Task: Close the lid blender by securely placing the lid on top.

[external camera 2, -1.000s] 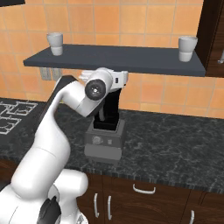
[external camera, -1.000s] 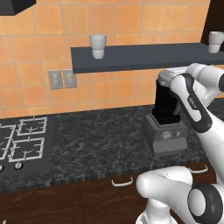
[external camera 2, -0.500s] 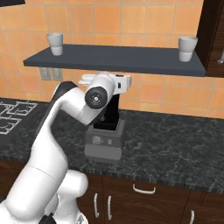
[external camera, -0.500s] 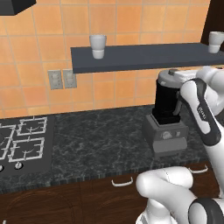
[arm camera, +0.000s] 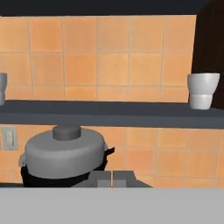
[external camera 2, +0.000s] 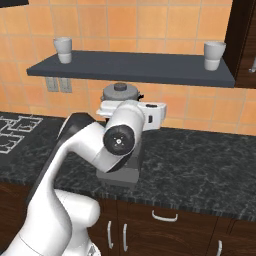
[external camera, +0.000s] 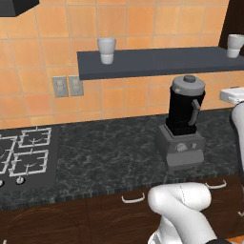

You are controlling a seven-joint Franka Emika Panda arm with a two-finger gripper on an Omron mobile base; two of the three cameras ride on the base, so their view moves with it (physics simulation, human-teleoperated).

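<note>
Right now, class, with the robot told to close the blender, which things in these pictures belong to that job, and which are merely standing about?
Belongs to the job:
tall black blender jar on its grey base
round grey domed lid, sitting on the jar

Standing about:
two white cups
dark wall shelf
stove burners
wall sockets

I see the blender (external camera: 182, 125) standing right of centre on the countertop (external camera: 109, 152), the lid (external camera: 188, 86) sitting on its jar. The stove (external camera: 21, 155) lies at lower left; the shelf (external camera: 152, 61) above carries two cups (external camera: 106, 50).
</note>
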